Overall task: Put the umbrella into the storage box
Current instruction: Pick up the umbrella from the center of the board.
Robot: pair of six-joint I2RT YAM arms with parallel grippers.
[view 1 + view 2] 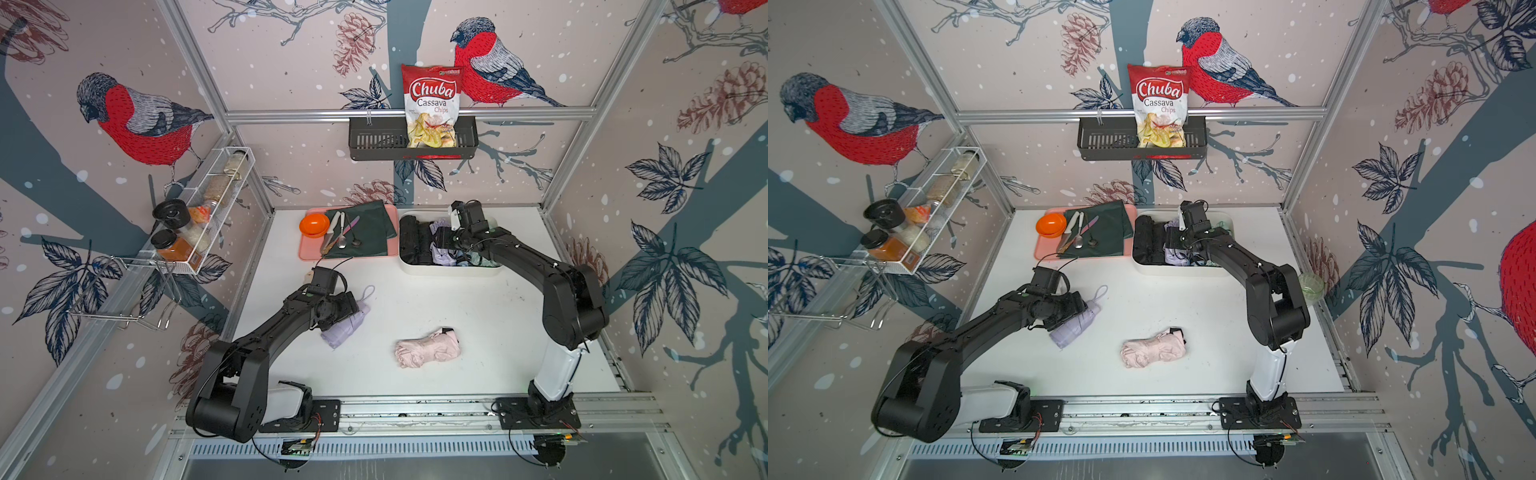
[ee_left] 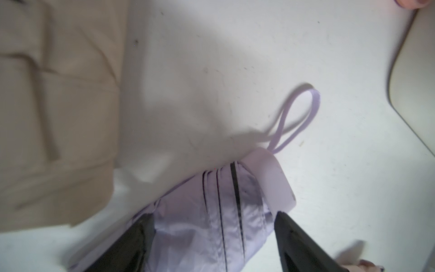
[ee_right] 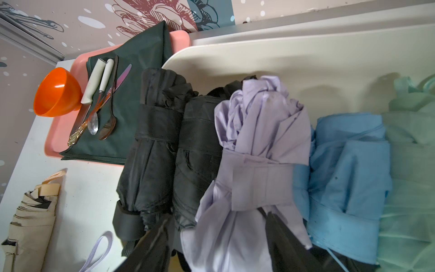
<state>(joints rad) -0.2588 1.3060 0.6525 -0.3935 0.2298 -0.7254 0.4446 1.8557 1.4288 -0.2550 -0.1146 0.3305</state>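
Note:
A folded lilac umbrella (image 1: 345,328) (image 1: 1073,328) (image 2: 211,223) lies on the white table, its strap loop (image 2: 301,117) pointing toward the back. My left gripper (image 2: 213,216) (image 1: 347,309) is open, with one jaw on each side of it. The cream storage box (image 1: 449,272) (image 1: 1179,272) (image 3: 282,58) at the back holds black, lilac, blue and mint umbrellas. My right gripper (image 3: 217,216) (image 1: 446,245) reaches into the box, open astride the lilac umbrella (image 3: 259,153) lying there. A pale pink umbrella (image 1: 428,348) (image 1: 1154,348) lies mid-table. A beige umbrella (image 2: 54,106) (image 3: 30,219) lies beside the left arm.
A pink tray (image 1: 305,253) left of the box carries an orange bowl (image 1: 314,225), cutlery and a dark green cloth. A black wall basket (image 1: 374,143) holds a chips bag. A white wire rack (image 1: 199,232) with jars hangs on the left wall.

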